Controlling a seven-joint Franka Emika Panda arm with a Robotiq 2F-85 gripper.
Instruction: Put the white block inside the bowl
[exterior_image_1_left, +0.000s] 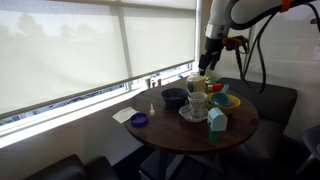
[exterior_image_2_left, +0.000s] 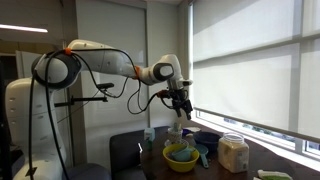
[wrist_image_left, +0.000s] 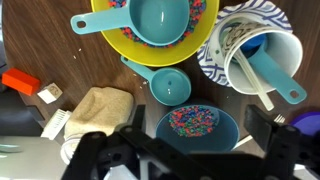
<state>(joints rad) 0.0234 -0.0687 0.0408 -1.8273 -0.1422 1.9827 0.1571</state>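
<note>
The end effector (wrist_image_left: 190, 152) hangs over the bench (wrist_image_left: 40, 40), jaws spread and empty, while the white block (wrist_image_left: 50, 93) lies there (just beside an orange block (wrist_image_left: 20, 80)), apart from the blue bowl (wrist_image_left: 197, 122).

Both exterior views watch the table (exterior_image_1_left: 178, 132) from afar; wrist view looks down.

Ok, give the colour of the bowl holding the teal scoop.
Large round bowl: yellow, best in wrist view.

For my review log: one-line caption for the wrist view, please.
Open gripper hovers over a blue bowl of sprinkles; white block lies apart on the wooden table.
</note>
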